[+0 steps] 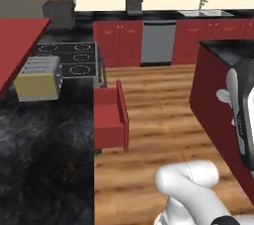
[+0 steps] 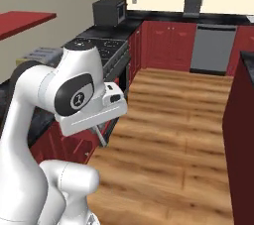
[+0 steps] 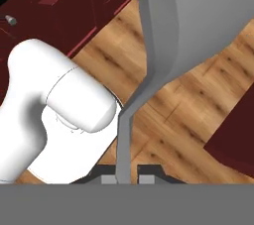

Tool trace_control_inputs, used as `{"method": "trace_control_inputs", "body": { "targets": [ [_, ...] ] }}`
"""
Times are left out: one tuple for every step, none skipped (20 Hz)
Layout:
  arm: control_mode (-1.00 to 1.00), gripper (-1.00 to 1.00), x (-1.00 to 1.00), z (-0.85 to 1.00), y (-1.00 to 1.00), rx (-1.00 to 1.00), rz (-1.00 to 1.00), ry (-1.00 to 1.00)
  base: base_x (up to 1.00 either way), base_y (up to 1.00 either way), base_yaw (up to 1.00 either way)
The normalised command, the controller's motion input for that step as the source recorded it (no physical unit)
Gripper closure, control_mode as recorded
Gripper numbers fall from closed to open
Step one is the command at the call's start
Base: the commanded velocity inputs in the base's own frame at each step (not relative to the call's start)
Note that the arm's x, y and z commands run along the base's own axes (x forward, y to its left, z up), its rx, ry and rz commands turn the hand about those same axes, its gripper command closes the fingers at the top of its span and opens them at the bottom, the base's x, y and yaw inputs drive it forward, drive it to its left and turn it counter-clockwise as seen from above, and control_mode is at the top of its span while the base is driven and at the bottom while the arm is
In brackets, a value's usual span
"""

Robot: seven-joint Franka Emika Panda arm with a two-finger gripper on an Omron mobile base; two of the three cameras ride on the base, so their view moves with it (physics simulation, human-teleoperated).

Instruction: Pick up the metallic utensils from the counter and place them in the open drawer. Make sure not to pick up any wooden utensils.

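Left of the fingers [image 3: 108, 180], well apart: the open drawer, a shallow dark red box with a flat red front panel [image 1: 112, 116]. It juts from the cabinets under the glossy black marbled bench that carries the pale boxy toaster [image 1: 38, 77]. The drawer's mouth faces up and nothing can be made out inside it.

Between the drawer and the fingers is a strip of bare wooden plank floor [image 1: 158, 120].

At the fingers: the two-finger gripper [image 3: 126, 179] is closed narrow on the thin stem of a silvery-grey metallic utensil [image 3: 198, 21]. The stem rises from between the tips, kinks, then widens into a broad flat grey head. Its long axis runs straight out from the fingers. In the right base view the same piece pokes down below the white hand as a thin grey stick [image 2: 101, 136].

Right of the fingers, near: the dark red base of the island bench with its black stone top [image 1: 223, 49]. No utensils are visible on it from here.

Judgement: this is the carry step — the piece is in hand and not yet over the drawer. The coming move turns on going leftward across the floor gap, then bringing the utensil's long axis inside the drawer walls before release.
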Motion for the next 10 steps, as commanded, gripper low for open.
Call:
{"method": "trace_control_inputs", "body": {
  "targets": [
    [1.00, 1.00, 0.00, 0.00, 0.00, 0.00, 0.00, 0.00, 0.71, 0.89, 0.08],
    [1.00, 1.00, 0.00, 0.00, 0.00, 0.00, 0.00, 0.00, 0.60, 0.74, 0.10],
    [1.00, 1.00, 0.00, 0.00, 0.00, 0.00, 0.00, 0.00, 0.60, 0.50, 0.11],
    [1.00, 1.00, 0.00, 0.00, 0.00, 0.00, 0.00, 0.00, 0.52, 0.08, 0.09],
    [1.00, 1.00, 0.00, 0.00, 0.00, 0.00, 0.00, 0.00, 0.46, 0.00, 0.08],
    [1.00, 1.00, 0.00, 0.00, 0.00, 0.00, 0.00, 0.00, 0.57, -0.35, 0.09],
    [1.00, 1.00, 0.00, 0.00, 0.00, 0.00, 0.00, 0.00, 0.57, -0.24, 0.11],
    [1.00, 1.00, 0.00, 0.00, 0.00, 0.00, 0.00, 0.00, 0.56, -0.34, 0.13],
    [1.00, 1.00, 0.00, 0.00, 0.00, 0.00, 0.00, 0.00, 0.41, -0.30, 0.13],
    [1.00, 1.00, 0.00, 0.00, 0.00, 0.00, 0.00, 0.00, 0.38, -0.11, 0.12]
  ]
}}
